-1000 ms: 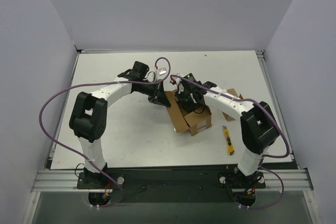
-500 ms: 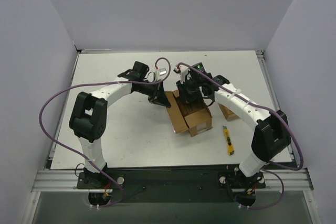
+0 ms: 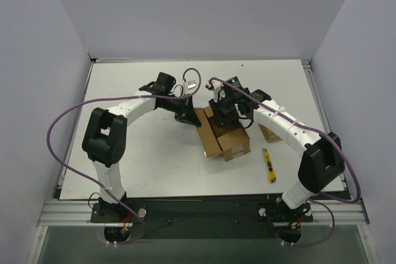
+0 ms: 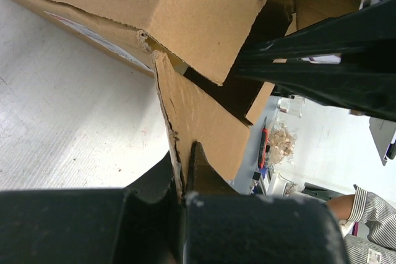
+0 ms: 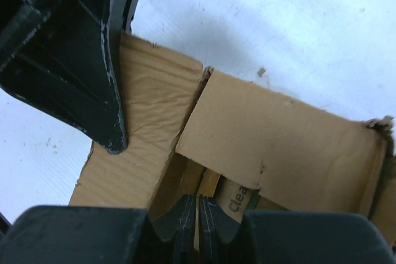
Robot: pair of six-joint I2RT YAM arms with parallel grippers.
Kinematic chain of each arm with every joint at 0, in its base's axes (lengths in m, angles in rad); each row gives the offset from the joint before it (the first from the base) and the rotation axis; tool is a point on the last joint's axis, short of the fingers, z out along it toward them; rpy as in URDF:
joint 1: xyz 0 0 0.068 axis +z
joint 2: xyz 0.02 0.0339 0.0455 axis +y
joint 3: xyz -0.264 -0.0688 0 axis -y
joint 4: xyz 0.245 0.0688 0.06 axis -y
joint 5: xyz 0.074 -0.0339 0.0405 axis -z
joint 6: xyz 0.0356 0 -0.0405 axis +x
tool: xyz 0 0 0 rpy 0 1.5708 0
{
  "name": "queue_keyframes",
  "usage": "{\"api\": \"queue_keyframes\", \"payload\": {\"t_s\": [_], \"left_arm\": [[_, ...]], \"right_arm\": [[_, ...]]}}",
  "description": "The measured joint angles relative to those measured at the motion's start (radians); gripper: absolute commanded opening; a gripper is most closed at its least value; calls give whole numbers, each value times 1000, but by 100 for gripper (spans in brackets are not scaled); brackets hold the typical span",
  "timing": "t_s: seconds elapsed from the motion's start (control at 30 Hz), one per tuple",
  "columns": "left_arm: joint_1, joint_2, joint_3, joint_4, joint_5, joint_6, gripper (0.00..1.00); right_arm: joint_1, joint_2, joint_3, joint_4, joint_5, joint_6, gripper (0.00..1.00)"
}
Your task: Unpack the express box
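Observation:
The express box stands open in the middle of the table, its brown flaps spread. My left gripper is at its left side, shut on the edge of a cardboard flap, which runs down between the jaws of the left gripper. My right gripper hangs over the box's opening. In the right wrist view the right gripper is shut to a thin slit just above the gap between two flaps. A brown printed item lies inside. I cannot tell whether anything is pinched there.
A yellow utility knife lies right of the box, near the right arm's base. A smaller brown box sits partly behind the right forearm. Purple cables loop from both arms. Grey walls close in the table on three sides.
My right gripper has risen a little. The left arm has held still.

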Motion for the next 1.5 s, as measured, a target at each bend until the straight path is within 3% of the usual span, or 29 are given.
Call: {"api": "queue_keyframes", "payload": {"t_s": [0.07, 0.17, 0.53, 0.7, 0.83, 1.17, 1.5], "left_arm": [[0, 0, 0, 0, 1, 0, 0], [0, 0, 0, 1, 1, -3, 0], [0, 0, 2, 6, 3, -17, 0], [5, 2, 3, 7, 2, -20, 0], [4, 3, 5, 9, 4, -20, 0], [8, 10, 16, 14, 8, -19, 0], [42, 24, 61, 5, -34, 25, 0]], "right_arm": [[10, 1, -14, -11, 7, 8, 30], [18, 9, -27, -15, 17, 29, 36], [16, 137, -24, -10, 60, 101, 38], [14, 166, -13, -9, 61, 112, 29], [9, 191, -13, -1, 32, 117, 0], [-50, 177, 38, -41, -95, 86, 0], [-118, -55, 254, -107, -301, 39, 0]]}}
